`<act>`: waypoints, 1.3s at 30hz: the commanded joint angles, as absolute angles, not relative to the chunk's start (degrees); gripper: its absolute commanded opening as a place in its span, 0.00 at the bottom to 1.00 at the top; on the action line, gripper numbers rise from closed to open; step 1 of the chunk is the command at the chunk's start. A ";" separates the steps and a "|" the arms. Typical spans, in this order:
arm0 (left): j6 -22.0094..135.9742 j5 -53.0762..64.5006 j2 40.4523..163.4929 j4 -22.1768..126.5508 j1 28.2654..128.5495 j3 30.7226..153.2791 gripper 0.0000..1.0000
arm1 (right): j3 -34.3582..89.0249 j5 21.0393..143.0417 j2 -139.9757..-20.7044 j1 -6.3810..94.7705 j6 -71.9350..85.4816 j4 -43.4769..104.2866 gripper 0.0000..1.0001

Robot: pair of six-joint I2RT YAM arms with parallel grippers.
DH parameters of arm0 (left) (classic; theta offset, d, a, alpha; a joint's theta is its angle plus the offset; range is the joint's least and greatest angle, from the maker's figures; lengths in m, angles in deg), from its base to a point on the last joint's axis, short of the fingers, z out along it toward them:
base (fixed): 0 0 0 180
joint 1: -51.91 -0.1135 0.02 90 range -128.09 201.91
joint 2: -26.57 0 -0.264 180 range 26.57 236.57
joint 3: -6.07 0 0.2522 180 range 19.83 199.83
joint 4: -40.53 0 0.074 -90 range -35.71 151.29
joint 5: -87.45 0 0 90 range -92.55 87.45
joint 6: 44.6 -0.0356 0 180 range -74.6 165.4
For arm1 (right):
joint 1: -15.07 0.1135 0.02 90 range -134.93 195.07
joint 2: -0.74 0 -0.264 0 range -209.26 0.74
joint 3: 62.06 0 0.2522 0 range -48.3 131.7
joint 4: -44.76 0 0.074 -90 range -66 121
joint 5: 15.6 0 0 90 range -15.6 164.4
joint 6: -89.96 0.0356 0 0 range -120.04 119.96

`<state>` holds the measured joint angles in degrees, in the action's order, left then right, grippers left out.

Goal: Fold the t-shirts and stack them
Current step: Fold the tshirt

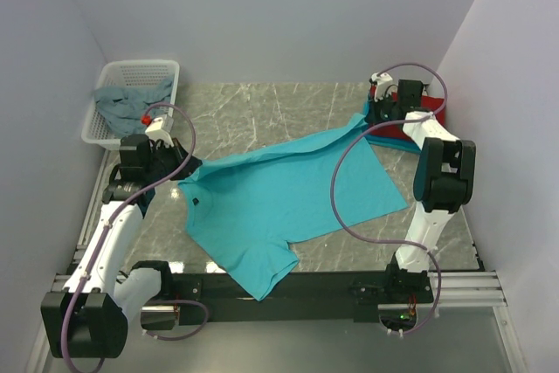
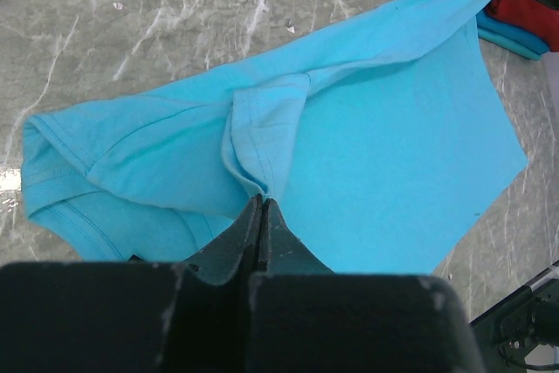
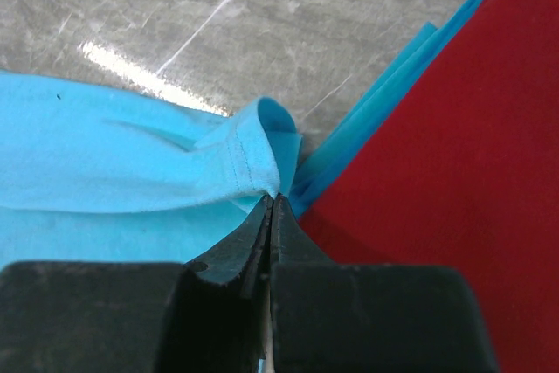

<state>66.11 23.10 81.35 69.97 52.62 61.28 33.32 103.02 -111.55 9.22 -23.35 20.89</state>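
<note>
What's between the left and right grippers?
Only the turquoise t-shirt, its edge pinched by left gripper and right gripper at either end; top external view shows it.

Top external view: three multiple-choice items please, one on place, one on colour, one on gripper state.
1. Where does the white basket sit?
A. far left corner of the table
B. near right corner
C. between the arm bases

2. What colour is the top shirt of the folded stack at far right?
A. grey
B. yellow
C. red

3. The left gripper is:
A. open
B. shut on the turquoise t-shirt
C. shut on the basket

Key:
1 A, it stands by the far left walls.
2 C, red cloth lies over blue layers in the right wrist view.
3 B, the left wrist view shows it pinching a turquoise fold.
</note>
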 commanded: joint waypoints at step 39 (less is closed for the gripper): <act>65.53 24.87 77.98 71.95 52.44 59.56 0.00 | 12.53 110.69 -85.66 3.82 -26.68 19.84 0.39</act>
